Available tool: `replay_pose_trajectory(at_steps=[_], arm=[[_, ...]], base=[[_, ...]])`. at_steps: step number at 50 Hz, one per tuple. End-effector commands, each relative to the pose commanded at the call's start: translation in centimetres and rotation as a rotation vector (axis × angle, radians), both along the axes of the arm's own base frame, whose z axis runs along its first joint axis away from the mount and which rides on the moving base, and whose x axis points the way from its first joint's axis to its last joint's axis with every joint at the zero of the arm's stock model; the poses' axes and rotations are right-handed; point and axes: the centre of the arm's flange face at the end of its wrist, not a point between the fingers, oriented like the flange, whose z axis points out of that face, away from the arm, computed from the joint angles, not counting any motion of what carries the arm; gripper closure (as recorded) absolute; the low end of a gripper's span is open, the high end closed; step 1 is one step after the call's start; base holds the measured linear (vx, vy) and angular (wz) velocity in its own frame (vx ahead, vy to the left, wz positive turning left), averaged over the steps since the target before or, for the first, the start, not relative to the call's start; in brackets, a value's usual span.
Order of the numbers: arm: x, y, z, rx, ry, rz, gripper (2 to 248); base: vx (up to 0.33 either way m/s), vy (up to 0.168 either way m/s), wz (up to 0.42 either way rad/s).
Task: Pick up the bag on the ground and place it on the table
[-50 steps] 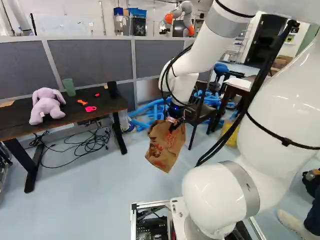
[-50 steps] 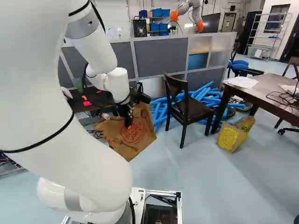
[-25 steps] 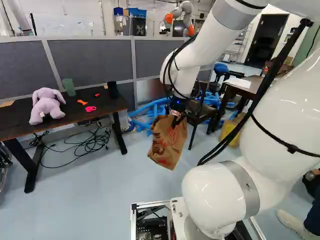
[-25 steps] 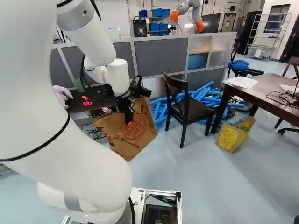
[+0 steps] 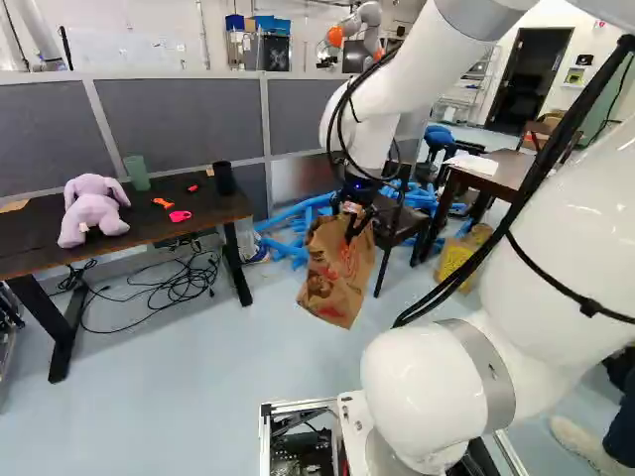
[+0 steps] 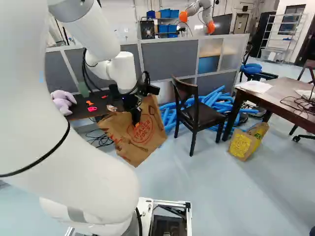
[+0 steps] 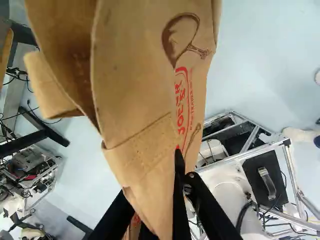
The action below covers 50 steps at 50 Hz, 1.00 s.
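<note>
In the left base view, the bag is held off the floor by the tool, gripped at its top so that, presumably, the rest can hang free; its body is tilted. It is hung beyond the right edge of the desk, apart from it. On that desk a toy is set towards the left end, a green cup near the far edge and a black cup by the far right corner, with an orange piece and a pink piece between. In the right base view, a chair is seen right of the bag, blue tubes behind it, and a yellow bag on the floor by another desk with papers; a partition is stood behind. Which desk is meant cannot be told; a sideways carry seems called for, with enough height for the bottom to be kept from snagging an edge. In the wrist view, paper is pinched between the tool's narrowed fingers, and the bag's folds are spread ahead.
</note>
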Motion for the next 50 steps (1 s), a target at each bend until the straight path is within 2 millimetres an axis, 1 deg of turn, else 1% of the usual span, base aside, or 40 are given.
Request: replay_pose_trajectory(at_steps=[50], arm=[[1.0,-0.9,7.5,-0.075,0.057,0.063,228]], base=[[0.0,0.0,0.0]])
